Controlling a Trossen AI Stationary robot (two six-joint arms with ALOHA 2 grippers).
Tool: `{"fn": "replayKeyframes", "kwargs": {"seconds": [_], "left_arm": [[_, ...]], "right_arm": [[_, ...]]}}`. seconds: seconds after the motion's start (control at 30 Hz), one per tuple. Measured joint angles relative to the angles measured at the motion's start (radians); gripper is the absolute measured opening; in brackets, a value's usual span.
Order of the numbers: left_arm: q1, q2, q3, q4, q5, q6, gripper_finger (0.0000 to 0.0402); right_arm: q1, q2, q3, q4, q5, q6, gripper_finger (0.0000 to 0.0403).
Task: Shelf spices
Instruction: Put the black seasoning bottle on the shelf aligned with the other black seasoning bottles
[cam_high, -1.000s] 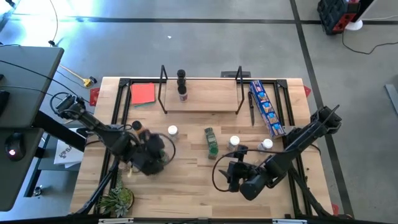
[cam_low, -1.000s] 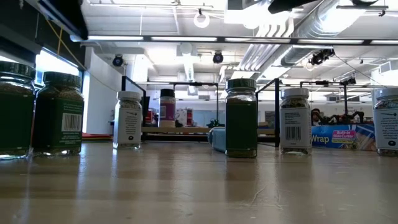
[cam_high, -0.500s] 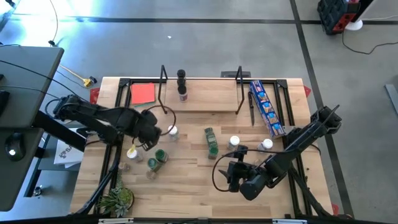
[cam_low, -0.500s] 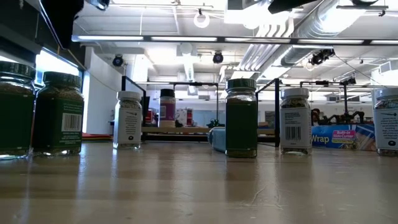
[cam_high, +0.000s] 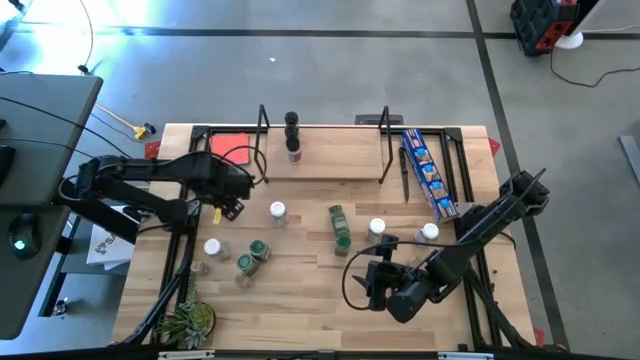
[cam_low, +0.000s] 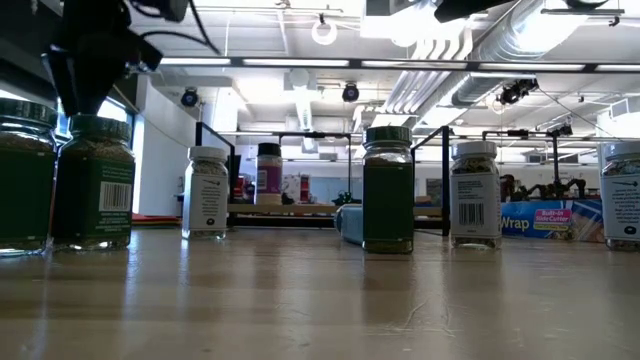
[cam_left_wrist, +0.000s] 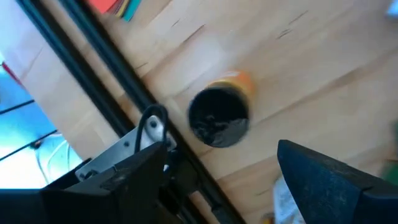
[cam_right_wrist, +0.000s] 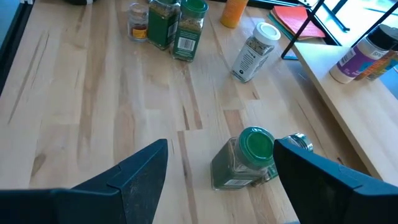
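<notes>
Here, the spices are scattered on the counter (cam_high: 300, 290): a white-lidded jar (cam_high: 277, 211), a green-lidded pair (cam_high: 339, 225) and others near the front left. Three jars (cam_high: 292, 137) sit on the shelf (cam_high: 330, 160). The left pincer (cam_high: 225, 205), spread and empty, hovers over a black-lidded orange jar (cam_left_wrist: 219, 115). The right pincer (cam_high: 372, 283) waits spread, raised at the front.

Red flat square (cam_high: 231, 150) at table's far left; blue packet (cam_high: 428, 173) along right; plant, perhaps, (cam_high: 188, 322) near corner.

spices (cam_high: 340, 225): small jars mostly upright, scattered on table | shelf (cam_high: 325, 152): light-wood rack, three jars on it
</notes>
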Motion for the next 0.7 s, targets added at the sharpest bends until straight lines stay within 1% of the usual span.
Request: {"fn": "replayKeyframes", "kwargs": {"seconds": [0.13,0.33,0.5,0.6,0.7], "left_arm": [[0.043,-0.014,-0.058,0.048,0.001,0.052,0.0306],[0.11,-0.019,-0.139,0.144,0.055,0.116,0.0306],[0.145,-0.019,-0.188,0.217,0.072,0.152,0.0304],[0.161,-0.019,-0.206,0.242,0.074,0.171,0.0295],[0.175,-0.019,-0.211,0.242,0.079,0.187,0.0277]], "right_arm": [[0.0,0.0,0.0,0.0,-0.002,0.0,0.0287],[0.0,0.0,0.0,0.001,-0.002,0.003,0.0287],[0.0,0.0,0.0,0.001,-0.004,0.003,0.0287],[0.0,0.0,0.0,0.001,-0.007,0.002,0.0287],[0.0,0.0,0.0,0.001,-0.007,0.003,0.0287]]}}
